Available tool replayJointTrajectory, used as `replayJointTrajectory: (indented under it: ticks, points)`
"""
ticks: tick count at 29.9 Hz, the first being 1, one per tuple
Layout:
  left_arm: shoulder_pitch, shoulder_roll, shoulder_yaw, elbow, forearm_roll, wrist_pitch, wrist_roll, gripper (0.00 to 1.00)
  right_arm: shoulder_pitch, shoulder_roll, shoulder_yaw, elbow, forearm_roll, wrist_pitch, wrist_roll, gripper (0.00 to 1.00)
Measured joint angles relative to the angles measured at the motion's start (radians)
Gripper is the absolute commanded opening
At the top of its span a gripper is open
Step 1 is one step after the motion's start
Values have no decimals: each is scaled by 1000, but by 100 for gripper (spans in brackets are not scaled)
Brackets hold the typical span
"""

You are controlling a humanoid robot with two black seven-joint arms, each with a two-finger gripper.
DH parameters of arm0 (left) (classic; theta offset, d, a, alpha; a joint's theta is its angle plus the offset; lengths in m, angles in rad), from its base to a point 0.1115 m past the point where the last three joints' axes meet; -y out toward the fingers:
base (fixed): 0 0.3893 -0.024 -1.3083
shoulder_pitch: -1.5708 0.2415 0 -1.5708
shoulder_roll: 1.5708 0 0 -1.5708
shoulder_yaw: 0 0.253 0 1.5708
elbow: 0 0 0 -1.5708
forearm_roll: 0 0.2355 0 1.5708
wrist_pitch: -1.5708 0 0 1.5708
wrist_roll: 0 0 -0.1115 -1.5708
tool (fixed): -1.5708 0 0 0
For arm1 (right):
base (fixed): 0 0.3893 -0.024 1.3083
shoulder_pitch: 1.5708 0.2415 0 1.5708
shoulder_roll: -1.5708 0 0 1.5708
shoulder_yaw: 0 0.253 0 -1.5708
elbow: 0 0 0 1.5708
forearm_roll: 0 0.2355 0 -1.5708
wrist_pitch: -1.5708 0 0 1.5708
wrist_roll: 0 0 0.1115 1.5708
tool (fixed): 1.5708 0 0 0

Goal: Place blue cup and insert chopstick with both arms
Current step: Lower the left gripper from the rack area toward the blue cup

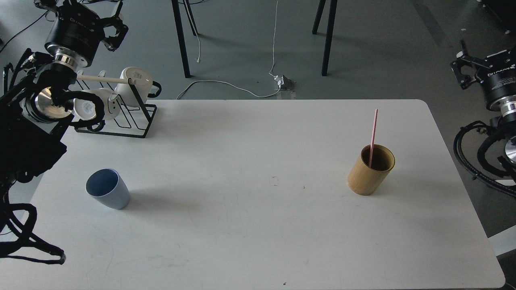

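Note:
The blue cup [108, 188] stands upright on the left part of the white table [250, 225], mouth up and empty. The pink chopstick [373, 135] leans inside a tan bamboo cylinder [371, 170] on the right part of the table. My left gripper [115, 31] hangs high at the back left, above the mug rack and far from the cup; it is open and holds nothing. My right gripper [462, 70] is off the table's right edge, well away from the chopstick, open and empty.
A black wire rack [121, 117] with white mugs [135, 82] and a pale wooden rod sits at the table's back left corner, under my left arm. Black table legs [181, 40] and white cables [242, 86] lie on the floor behind the table.

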Motion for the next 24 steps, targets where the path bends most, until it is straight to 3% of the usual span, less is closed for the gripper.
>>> replayJointTrajectory:
  ticks: [16,24]
  points:
    - [16,23,24,-35,12,-1,-2,99,1,-30,-20,-1,-10,0,0,100]
    - [-19,208,142,-205,296,-1,4,99,41,-47,-19,6,-10,0,-3,100]
